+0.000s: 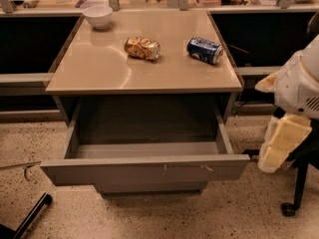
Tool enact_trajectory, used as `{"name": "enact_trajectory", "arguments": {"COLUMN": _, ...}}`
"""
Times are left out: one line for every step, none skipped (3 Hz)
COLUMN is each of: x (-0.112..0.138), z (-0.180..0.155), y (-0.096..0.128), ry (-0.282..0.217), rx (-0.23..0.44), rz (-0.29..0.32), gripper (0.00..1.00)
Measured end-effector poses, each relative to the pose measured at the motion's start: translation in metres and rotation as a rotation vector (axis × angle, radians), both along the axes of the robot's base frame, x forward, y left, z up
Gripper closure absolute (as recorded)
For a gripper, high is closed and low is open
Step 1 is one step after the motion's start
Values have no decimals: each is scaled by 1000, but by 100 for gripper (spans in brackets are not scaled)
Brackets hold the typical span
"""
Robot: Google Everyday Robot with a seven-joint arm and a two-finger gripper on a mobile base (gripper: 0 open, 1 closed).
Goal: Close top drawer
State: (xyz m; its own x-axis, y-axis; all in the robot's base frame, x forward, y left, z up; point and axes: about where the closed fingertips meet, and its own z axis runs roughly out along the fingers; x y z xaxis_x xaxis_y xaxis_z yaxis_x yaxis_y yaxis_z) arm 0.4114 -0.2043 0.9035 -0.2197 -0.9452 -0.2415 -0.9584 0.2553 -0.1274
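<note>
"One drawer is out, which one?"

"That is the top drawer (144, 169), the wide grey one just under the desk (99, 68). It is pulled far out toward the camera, and its flat front hangs over the speckled floor (149, 218). Small pale scratch marks show near the upper edge of that front, right of its middle. Under it a narrower grey drawer front (152, 187) sits further back."

"And where is your pincer?"

"My pincer (279, 146) is at the right edge of the view. It is the cream-coloured part hanging below my white arm housing (299, 86). It is beside the right end of the top drawer's front, apart from it and touching nothing that I can see. Whether it is open or closed I cannot tell from this side, and nothing is visibly held in it."

"What is on the desk?"

"Three things are there. A white bowl (98, 15) stands at the far left corner. A crushed gold-coloured can (142, 48) lies near the middle. A blue can (205, 50) lies on its side to the right of the gold-coloured one, apart from it. All three are well back from the desk's front edge, above the open drawer."

"Anything near you on the floor?"

"A black chair wheel (288, 209) is just below my pincer."
</note>
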Motion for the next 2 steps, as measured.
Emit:
{"name": "enact_trajectory", "arguments": {"x": -26, "z": -48, "y": 11, "ry": 106, "rx": 57, "rz": 24, "gripper": 0}}
{"name": "enact_trajectory", "arguments": {"x": -26, "z": -48, "y": 11, "ry": 106, "rx": 58, "rz": 24, "gripper": 0}}
